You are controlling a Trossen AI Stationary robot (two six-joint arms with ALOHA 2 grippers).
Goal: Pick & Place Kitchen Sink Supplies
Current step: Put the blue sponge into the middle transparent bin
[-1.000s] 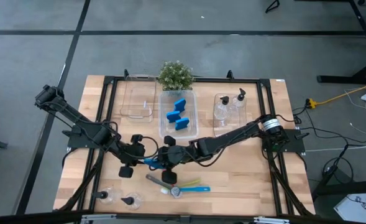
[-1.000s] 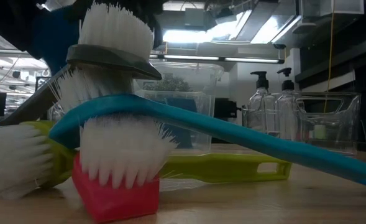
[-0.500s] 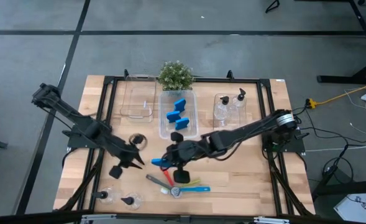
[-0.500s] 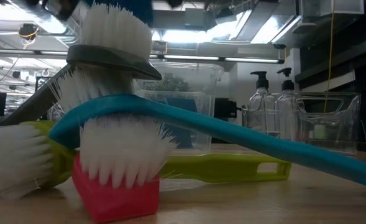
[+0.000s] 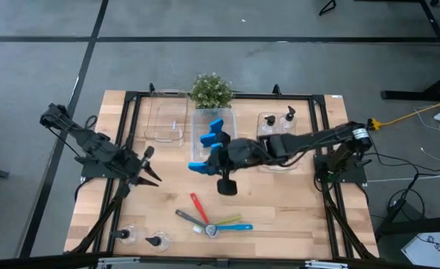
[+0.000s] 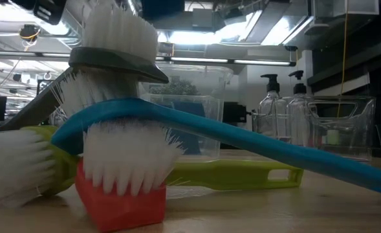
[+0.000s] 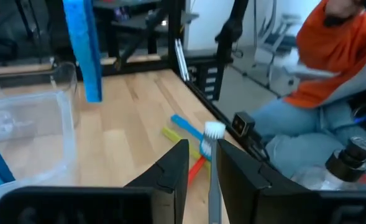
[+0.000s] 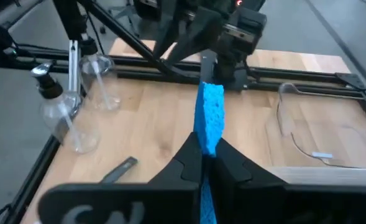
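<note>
While the right hand (image 5: 202, 166) pinches a blue sponge (image 8: 210, 117) upright between its fingers, it hangs just beside the front edge of the middle clear bin (image 5: 230, 153), where three more sponges (image 5: 214, 138) already lie. The left hand (image 5: 149, 179), fingers slightly apart and holding nothing visible, waits over the table's (image 5: 294, 209) left side. Two pump bottles (image 5: 276, 127) stand in the right bin; two more (image 5: 139, 237) stand at the front left corner. Four brushes (image 5: 208, 223) remain piled on the table, so roughly half seems done. The low view shows the brushes stacked, grey brush (image 6: 116, 58) topmost; only the left wrist view shows a person in orange (image 7: 332, 56) beyond the table.
</note>
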